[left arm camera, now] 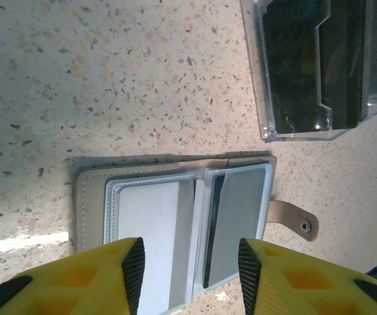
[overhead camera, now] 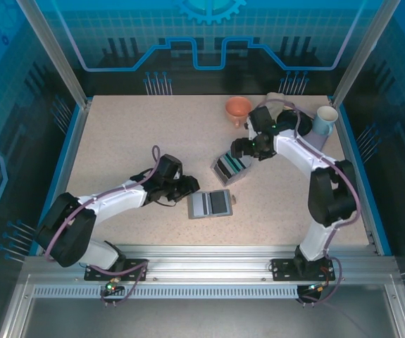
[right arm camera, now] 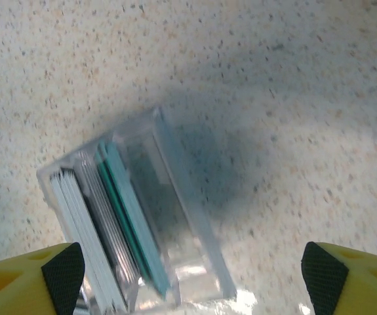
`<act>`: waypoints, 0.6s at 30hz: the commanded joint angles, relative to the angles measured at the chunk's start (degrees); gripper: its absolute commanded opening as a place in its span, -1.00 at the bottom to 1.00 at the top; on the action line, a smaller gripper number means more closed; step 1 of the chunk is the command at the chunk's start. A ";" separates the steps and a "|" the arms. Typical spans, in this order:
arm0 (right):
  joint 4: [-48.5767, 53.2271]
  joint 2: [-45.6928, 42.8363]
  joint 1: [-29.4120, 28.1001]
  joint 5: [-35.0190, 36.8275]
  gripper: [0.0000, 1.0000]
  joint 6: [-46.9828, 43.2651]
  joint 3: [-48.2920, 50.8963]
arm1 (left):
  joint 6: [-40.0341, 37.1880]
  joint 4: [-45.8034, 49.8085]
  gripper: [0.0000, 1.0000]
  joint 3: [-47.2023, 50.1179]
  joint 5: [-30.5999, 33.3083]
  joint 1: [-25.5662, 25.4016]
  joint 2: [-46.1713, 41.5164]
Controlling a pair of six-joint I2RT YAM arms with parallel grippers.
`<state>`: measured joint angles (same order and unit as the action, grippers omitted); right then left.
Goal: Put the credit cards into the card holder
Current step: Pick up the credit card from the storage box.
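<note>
Tan card holder (left arm camera: 150, 213), left hand (left arm camera: 191, 269) half-open, right hand (right arm camera: 188, 270) wide, both empty

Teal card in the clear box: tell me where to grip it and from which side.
Pinch the teal card by its upper edge from above, one finger in the free gap beside it. It stands on edge in the clear box, whose walls likely block any side approach.

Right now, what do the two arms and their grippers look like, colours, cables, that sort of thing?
Both the left arm and right arm have white links joined by bulky black joints, with a purple cable running along each. The left gripper and right gripper have chunky yellow fingers with recessed pockets, faced with black pads.
</note>
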<state>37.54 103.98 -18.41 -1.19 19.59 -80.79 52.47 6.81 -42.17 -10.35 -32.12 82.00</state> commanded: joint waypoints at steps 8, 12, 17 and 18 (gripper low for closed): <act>-1.91 7.75 1.21 -22.07 0.68 2.11 -2.40 | -0.86 0.44 0.08 -0.73 -4.10 2.83 -0.35; -6.56 3.88 0.51 -28.37 0.64 4.98 2.68 | -1.75 1.32 0.12 -4.16 -5.29 3.76 3.45; -1.84 -0.48 -0.01 -18.90 0.66 3.47 3.98 | -2.08 1.63 0.11 -8.67 -7.13 3.87 8.12; 0.36 -1.55 -0.16 -13.03 0.67 2.80 3.37 | -2.00 1.74 0.12 -9.38 -6.88 3.91 8.67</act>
<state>33.98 106.76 -18.13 -21.96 23.00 -76.79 51.90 7.49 -48.66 -15.09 -28.64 89.36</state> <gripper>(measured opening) 0.832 0.557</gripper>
